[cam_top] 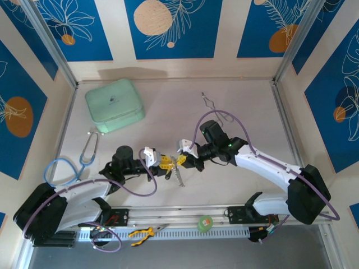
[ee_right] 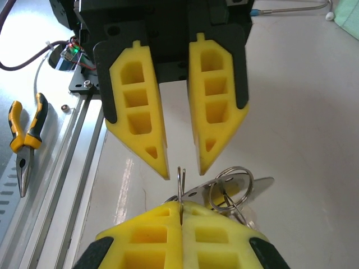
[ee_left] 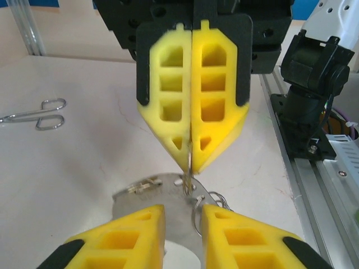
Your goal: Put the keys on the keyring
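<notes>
Pinching the thin keyring (ee_right: pixel 180 180) upright in closed jaws, the right gripper (ee_right: pixel 180 206) is holding it over the desk's (cam_top: pixel 168 103) middle, nearer the near edge | left gripper (ee_right: pixel 184 171) is facing it tip to tip, jaws parted, gripping nothing | forceps (ee_left: pixel 33 114) are lying toward the far edge.

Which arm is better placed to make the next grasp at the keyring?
Left. The left gripper stands open, its fingertips just short of the keyring, free to close or fetch a key. The right gripper is shut on that ring and should probably just hold it.
</notes>
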Tool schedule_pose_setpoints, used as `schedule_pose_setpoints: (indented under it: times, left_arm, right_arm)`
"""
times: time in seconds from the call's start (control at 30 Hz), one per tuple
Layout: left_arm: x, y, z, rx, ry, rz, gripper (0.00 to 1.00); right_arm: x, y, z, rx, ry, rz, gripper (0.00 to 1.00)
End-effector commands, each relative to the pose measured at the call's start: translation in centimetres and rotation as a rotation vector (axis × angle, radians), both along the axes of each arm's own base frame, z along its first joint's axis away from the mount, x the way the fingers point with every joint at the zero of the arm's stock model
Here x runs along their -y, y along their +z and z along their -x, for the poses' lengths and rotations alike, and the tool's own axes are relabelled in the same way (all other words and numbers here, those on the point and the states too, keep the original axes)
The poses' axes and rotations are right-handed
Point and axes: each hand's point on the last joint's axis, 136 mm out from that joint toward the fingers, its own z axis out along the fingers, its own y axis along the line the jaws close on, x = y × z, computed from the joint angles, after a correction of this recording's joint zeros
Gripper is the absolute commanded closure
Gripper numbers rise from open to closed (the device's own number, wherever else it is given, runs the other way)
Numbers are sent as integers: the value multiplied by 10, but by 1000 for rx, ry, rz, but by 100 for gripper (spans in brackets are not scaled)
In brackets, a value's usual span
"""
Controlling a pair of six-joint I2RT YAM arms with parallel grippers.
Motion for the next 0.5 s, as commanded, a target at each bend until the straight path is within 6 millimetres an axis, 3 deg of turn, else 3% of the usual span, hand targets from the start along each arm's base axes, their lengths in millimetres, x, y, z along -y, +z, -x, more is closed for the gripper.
schedule_pose_setpoints:
  times: [0.0, 0.13, 0.33, 0.47]
  left_arm:
    - [7, 14, 2, 45, -46, 21, 77]
    - [8, 13, 3, 42, -64, 22, 82]
    - [9, 15, 7, 47, -87, 24, 100]
    - [9, 16, 9, 51, -100, 29, 100]
  right_arm:
    - [-8, 10, 0, 19, 35, -11, 100]
    - [-11, 11, 1, 21, 48, -12, 100]
    - [-11, 9, 2, 21, 50, 0, 100]
    - [-12, 8, 3, 13, 49, -14, 97]
